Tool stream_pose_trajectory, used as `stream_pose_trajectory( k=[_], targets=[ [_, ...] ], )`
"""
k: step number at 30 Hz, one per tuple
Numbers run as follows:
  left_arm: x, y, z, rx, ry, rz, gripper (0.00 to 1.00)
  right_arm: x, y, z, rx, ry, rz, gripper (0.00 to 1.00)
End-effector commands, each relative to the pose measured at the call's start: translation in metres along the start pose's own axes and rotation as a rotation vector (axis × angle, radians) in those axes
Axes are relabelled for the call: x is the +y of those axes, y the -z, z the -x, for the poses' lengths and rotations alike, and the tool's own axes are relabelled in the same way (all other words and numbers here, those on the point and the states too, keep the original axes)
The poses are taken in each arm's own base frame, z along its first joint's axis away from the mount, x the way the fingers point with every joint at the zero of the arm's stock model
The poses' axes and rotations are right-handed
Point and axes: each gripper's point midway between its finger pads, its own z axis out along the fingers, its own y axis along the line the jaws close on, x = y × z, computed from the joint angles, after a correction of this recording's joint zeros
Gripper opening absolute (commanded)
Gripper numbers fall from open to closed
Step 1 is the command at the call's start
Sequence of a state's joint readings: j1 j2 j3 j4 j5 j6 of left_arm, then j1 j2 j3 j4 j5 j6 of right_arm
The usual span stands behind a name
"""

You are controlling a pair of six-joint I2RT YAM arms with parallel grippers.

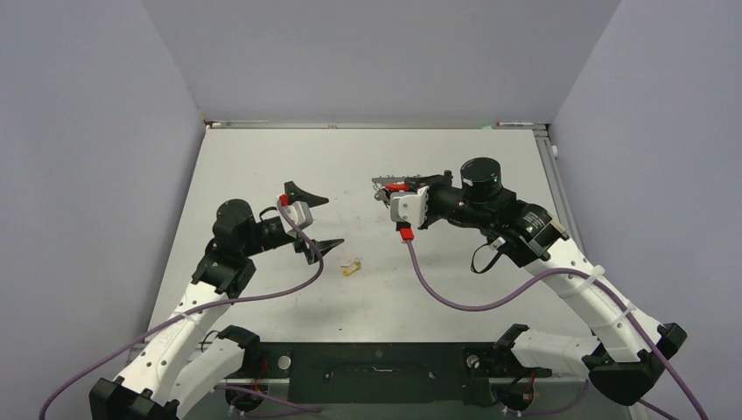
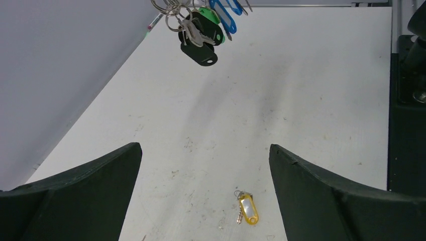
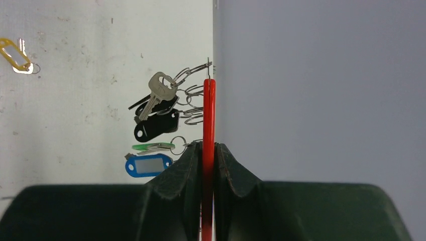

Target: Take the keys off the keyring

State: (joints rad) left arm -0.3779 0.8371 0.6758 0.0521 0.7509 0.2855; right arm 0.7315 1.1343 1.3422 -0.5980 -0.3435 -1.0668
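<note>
My right gripper (image 3: 208, 146) is shut on the red keyring (image 3: 209, 108), seen edge-on, and holds it above the table; in the top view the gripper (image 1: 385, 189) and keyring (image 1: 397, 186) sit mid-table. Several keys hang from it on wire loops: a silvery key (image 3: 161, 88) and black (image 3: 156, 125), green (image 3: 153, 147) and blue (image 3: 148, 164) tags. They also show in the left wrist view (image 2: 201, 25). A yellow-tagged key (image 1: 352, 267) lies loose on the table, also seen in the wrist views (image 2: 247, 208) (image 3: 15, 55). My left gripper (image 1: 317, 223) is open and empty, with the yellow key just beyond its tips (image 2: 204, 148).
The white table (image 1: 262, 166) is walled by grey panels at the back and both sides. A black base plate (image 1: 376, 367) runs along the near edge. Purple cables (image 1: 455, 293) trail from both wrists over the table.
</note>
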Motion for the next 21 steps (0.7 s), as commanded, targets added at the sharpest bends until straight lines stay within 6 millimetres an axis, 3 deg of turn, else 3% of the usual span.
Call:
stream_pose_trajectory(
  k=[1,7,10,21],
  targets=[
    [-0.011,0.001,0.050,-0.151,-0.065,-0.079,0.96,-0.047,0.026,0.029,-0.081,0.167,-0.226,0.05],
    [-0.017,-0.009,0.067,-0.204,-0.065,-0.147,1.00,-0.046,0.038,0.041,-0.147,0.257,-0.290,0.05],
    [-0.019,-0.011,0.075,-0.242,-0.082,-0.153,0.92,-0.040,0.039,0.045,-0.176,0.292,-0.289,0.05],
    [-0.037,-0.022,0.100,-0.288,-0.138,-0.207,0.81,-0.029,0.047,0.065,-0.271,0.379,-0.297,0.05]
  ],
)
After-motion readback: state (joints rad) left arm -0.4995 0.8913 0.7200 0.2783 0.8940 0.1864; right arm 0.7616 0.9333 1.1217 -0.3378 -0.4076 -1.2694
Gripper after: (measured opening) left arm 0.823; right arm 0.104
